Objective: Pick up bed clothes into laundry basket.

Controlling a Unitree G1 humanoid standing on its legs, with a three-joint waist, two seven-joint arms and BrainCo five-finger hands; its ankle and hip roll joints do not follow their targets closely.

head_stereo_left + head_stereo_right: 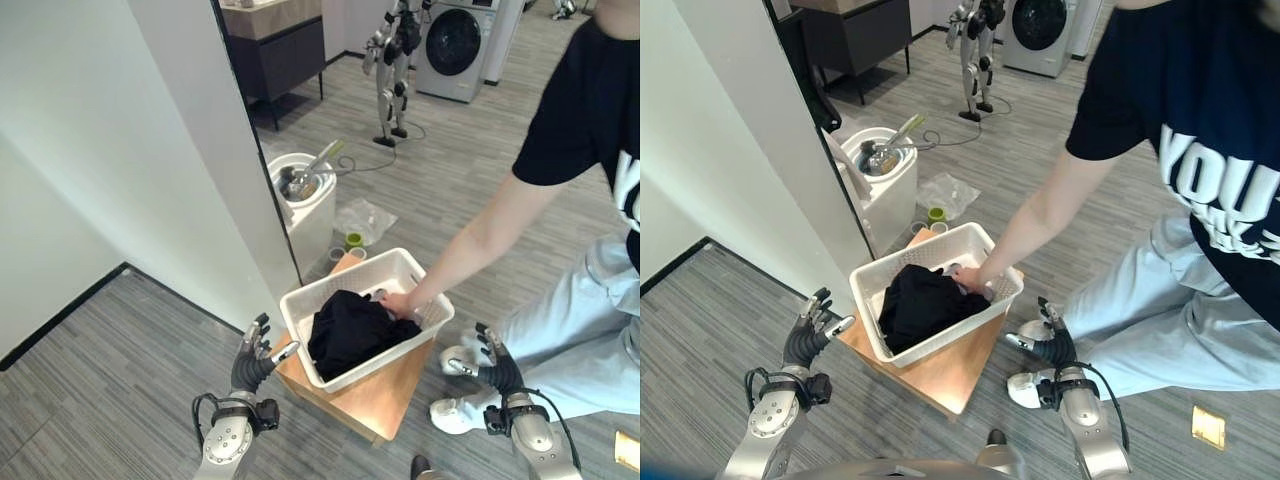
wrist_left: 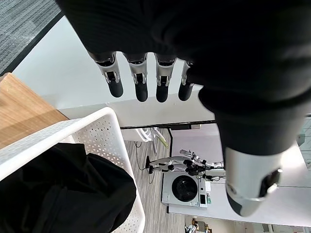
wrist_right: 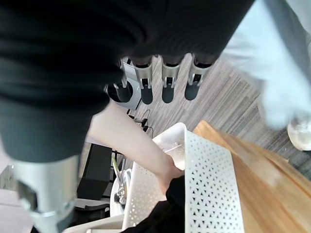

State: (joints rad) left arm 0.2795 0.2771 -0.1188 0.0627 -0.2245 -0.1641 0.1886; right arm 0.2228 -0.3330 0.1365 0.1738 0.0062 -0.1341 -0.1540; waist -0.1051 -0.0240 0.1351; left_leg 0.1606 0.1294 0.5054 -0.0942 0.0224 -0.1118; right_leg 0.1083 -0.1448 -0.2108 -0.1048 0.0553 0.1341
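Observation:
A white perforated laundry basket [image 1: 404, 265] stands on a low wooden table [image 1: 378, 395]. Black clothes [image 1: 345, 330] lie inside it. A person reaches in from the right, and the person's hand [image 1: 399, 303] rests on the black clothes at the basket's right side. My left hand [image 1: 252, 362] hovers open just left of the basket, fingers straight. My right hand [image 1: 493, 362] is open to the right of the basket, near the person's legs. Neither hand touches the basket.
A white wall edge [image 1: 250, 180] rises just behind the basket. A small white bin [image 1: 305, 195] with utensils stands beyond it, with a plastic bag [image 1: 362, 218] and a green cup [image 1: 354, 239] on the floor. Another robot [image 1: 392, 60] and a washing machine [image 1: 455, 45] stand far back.

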